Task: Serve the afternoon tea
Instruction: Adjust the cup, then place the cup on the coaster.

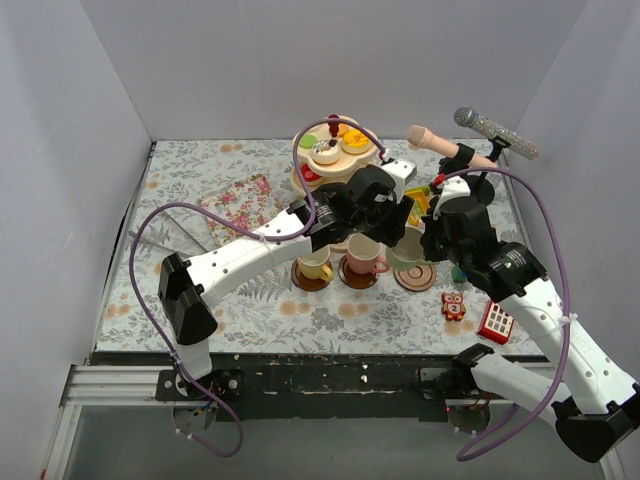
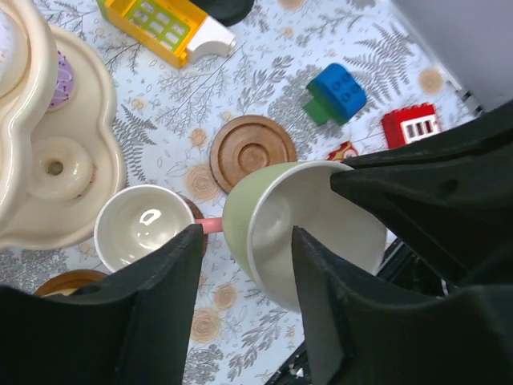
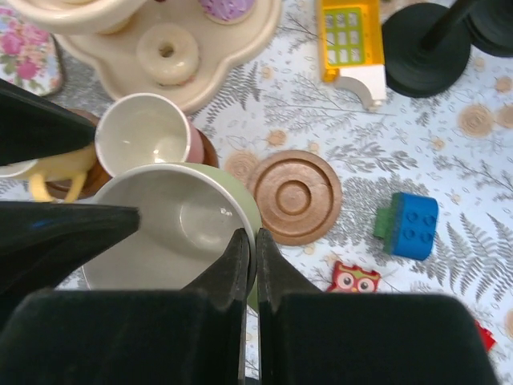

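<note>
Floral table (image 1: 300,315) — saucer (image 3: 294,196), tiered stand (image 3: 228,74), blue block (image 3: 407,226), perhaps napkin (image 1: 240,200).

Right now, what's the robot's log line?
left gripper: jaws open | right gripper: jaws shut on green cup rim | one saucer: bare

Bright, even overhead light; shadows soft. Small glare spot inside glossy pink cup with white interior (image 2: 143,231). Wrist-view foregrounds slightly blurred.
</note>
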Available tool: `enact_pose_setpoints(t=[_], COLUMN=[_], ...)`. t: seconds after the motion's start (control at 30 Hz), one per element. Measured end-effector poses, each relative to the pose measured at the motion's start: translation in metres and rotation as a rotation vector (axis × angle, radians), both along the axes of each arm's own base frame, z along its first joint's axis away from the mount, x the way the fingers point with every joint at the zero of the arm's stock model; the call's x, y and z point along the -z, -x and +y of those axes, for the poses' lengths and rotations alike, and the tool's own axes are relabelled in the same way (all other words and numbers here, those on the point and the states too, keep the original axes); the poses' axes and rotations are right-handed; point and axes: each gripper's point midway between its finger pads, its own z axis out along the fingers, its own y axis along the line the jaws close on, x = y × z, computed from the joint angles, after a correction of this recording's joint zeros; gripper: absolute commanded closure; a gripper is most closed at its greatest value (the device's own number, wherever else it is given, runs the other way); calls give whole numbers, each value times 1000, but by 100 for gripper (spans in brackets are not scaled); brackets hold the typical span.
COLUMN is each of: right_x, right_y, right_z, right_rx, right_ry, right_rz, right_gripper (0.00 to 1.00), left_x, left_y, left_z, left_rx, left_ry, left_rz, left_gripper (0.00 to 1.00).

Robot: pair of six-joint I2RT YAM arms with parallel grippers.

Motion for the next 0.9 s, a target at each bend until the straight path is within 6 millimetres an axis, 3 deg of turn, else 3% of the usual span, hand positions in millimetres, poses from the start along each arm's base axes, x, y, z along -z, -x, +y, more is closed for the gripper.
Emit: enact_pose_setpoints(t=[0.2,0.3,0.4,0.5,0.57,0.63,0.77,0.83,0.9], right_x=[2,0,6,25,40,57,80,86,90], right_y=[-1,-3,-7,-10,-12,-14,-19,-23,-27], right_z=[-23,-32,-42,-53,-60,-67,-82,-85,-83], right_rx=[73,106,152,197,229,259,306,318,311], right_ry=[66,73,79,84,86,78,42,23,4], right_rz=[-4,-23,-37,-28,-10,10,52,60,61], right_gripper=[99,99,99,99,99,99,99,99,99], left_x=[-30,-32,-26,-26,-34,-46,-55,-54,-50], left_y=[1,1,2,0,-12,-42,-98,-109,-116], left_z=[-4,4,23,51,77,116,214,243,259], left_rx=[5,-14,-47,-89,-133,-235,-495,-566,-606], left_ry=[100,112,92,93,129,177,220,226,228], left_rz=[-43,-63,-90,-134,-145,-168,-239,-262,-281], left_gripper=[18,2,2,2,2,2,2,2,2])
